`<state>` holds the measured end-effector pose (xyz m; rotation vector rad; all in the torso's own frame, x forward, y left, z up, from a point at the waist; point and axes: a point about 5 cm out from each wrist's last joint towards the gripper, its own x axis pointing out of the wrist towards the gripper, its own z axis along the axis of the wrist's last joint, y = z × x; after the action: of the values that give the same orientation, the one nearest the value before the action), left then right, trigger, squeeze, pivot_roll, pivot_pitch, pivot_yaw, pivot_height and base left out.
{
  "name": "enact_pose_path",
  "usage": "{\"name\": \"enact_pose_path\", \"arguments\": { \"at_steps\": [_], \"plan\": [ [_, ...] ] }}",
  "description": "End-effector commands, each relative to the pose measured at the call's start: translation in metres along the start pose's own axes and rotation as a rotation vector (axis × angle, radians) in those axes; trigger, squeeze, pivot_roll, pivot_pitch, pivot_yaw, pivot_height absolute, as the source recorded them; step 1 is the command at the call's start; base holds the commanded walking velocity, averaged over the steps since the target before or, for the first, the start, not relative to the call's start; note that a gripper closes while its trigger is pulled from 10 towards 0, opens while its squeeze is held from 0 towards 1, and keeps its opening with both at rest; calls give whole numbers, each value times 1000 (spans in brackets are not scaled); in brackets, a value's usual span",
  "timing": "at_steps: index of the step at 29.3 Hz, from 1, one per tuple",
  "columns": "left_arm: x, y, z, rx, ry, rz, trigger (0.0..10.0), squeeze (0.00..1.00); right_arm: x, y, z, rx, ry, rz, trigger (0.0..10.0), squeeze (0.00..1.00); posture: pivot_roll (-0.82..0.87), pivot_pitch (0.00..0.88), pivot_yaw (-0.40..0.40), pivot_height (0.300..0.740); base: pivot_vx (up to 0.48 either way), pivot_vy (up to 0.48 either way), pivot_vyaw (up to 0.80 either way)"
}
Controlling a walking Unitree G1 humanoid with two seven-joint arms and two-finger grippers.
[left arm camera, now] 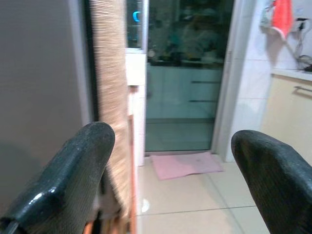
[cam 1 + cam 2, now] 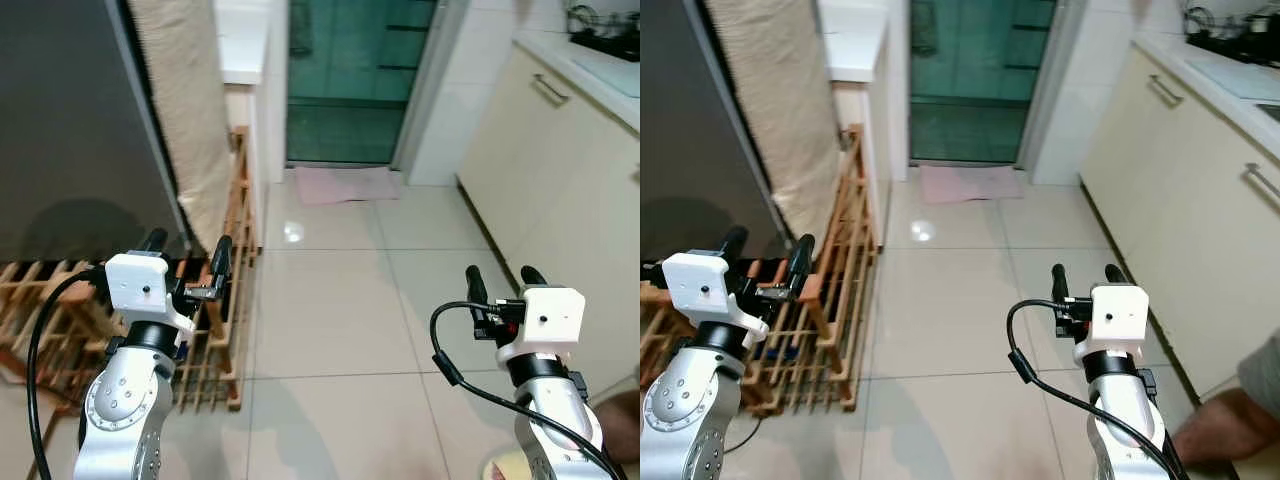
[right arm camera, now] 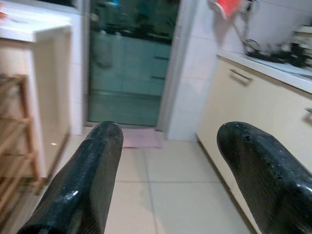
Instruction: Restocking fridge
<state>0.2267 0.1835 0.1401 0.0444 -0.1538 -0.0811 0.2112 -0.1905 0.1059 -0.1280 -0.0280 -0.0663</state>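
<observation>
A dark grey fridge [image 2: 70, 130] stands at my left, its door closed, with a beige woven cloth [image 2: 190, 110] hanging along its right side. My left gripper [image 2: 187, 250] is held up in front of the fridge's lower right corner, open, nothing between its fingers [image 1: 73, 180]. My right gripper [image 2: 505, 280] hangs open over the tiled floor on the right, also holding nothing, its fingers [image 3: 83, 180] spread wide.
A low wooden rack [image 2: 225, 290] stands on the floor beside the fridge. Cream cabinets [image 2: 560, 170] with a counter line the right wall. A glass door [image 2: 350, 80] with a pink mat [image 2: 345, 185] is straight ahead. A person's leg [image 2: 1230, 420] shows at the lower right.
</observation>
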Motion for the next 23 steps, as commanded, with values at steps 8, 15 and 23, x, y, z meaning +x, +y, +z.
{"name": "enact_pose_path", "arguments": {
  "at_steps": [8, 15, 23],
  "plan": [
    [3, -1, 7, 18, -15, 47, 10000, 0, 8, -4, -4, -26, 14, 5, 10000, 0, -1, 0, -43, 740, 454, 0, 0],
    [13, -3, 9, 40, -13, 79, 10000, 0, 20, 0, -2, -23, 8, 29, 10000, 0, -1, 0, -45, 740, 0, 0, 0],
    [45, 2, 14, 53, 30, 132, 10000, 0, 23, 7, -1, -9, 11, 37, 10000, 0, -18, 0, -29, 740, 0, 0, 0]
  ]
}}
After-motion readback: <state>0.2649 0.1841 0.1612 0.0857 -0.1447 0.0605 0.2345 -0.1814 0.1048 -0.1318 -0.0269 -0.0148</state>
